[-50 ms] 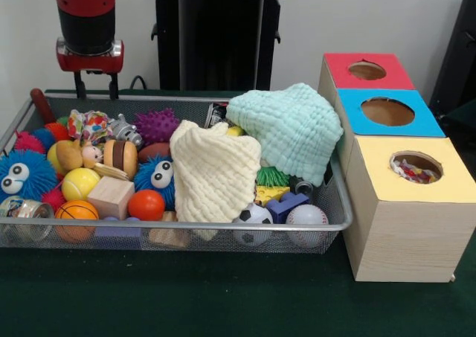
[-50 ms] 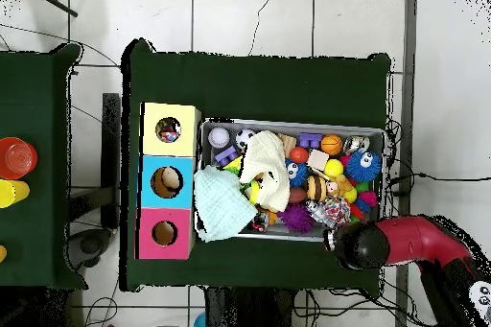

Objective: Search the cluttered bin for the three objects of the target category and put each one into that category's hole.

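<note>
Wire bin [image 1: 338, 203] lies just before the raised hand [image 1: 95, 91].

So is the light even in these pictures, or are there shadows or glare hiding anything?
Front view: soft, even light, no glare; only a faint shadow on the table under the bin, and the red hole and blue hole look dim inside. Overhead view: flat light too, though the toys are too small to tell apart well.
</note>
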Tool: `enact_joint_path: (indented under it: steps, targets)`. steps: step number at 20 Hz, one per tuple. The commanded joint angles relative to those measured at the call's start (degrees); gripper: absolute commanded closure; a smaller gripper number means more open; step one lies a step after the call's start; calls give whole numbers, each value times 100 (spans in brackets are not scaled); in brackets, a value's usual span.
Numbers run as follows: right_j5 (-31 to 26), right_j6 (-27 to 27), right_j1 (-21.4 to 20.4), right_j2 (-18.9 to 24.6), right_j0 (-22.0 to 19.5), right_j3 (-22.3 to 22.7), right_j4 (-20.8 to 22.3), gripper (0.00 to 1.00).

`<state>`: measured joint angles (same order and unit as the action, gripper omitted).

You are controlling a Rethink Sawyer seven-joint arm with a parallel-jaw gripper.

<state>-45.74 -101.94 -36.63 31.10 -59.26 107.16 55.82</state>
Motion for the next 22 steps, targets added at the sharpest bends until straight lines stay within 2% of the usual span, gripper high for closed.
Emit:
enact_joint_path:
  steps: [1, 8, 12, 16, 18, 22]
  targets:
    - [729, 207, 555, -626, -36, -421, 1131, 0]
    - [1196, -242, 362, -751, 225, -492, 1440, 0]
    - [1236, -149, 425, -772, 263, -578, 1339, 0]
    - [1569, -170, 489, -804, 314, -675, 1328, 0]
    - [1508, -31, 519, -827, 278, -660, 1212, 0]
    - [1349, 309, 837, -825, 168, -717, 953, 0]
